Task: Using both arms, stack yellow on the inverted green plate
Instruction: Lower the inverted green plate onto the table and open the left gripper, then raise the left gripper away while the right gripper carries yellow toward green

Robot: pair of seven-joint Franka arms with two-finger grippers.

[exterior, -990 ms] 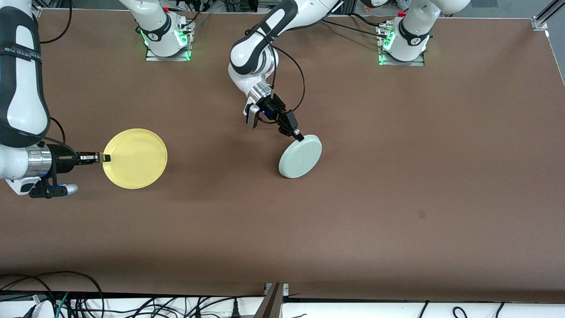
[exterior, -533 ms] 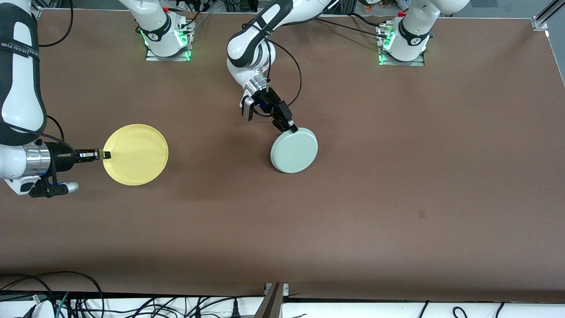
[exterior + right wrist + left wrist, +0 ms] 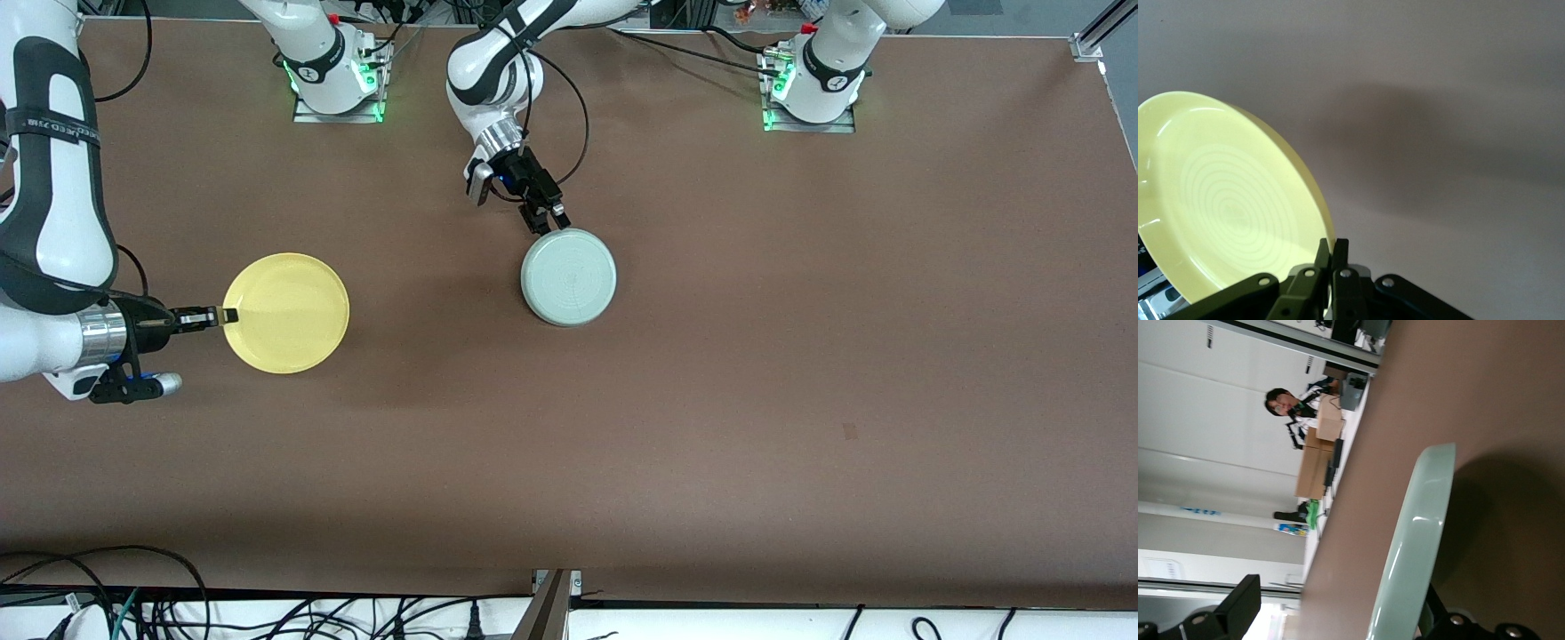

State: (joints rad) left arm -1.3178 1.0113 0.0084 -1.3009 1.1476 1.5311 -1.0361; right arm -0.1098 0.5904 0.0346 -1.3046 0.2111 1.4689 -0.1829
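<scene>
Yellow (image 3: 286,312), pinched by right gripper (image 3: 228,315) at its nine o'clock rim, awaits stacking; left gripper (image 3: 544,222) has released inverted green plate (image 3: 569,276).

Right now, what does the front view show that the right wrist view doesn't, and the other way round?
Only the front view shows the green plate, ringed underside up, released by the left gripper, and both arm bases. Only the right wrist view shows the concentric rings inside the yellow plate. Both show the right gripper shut on the yellow plate's rim above the brown table.
</scene>
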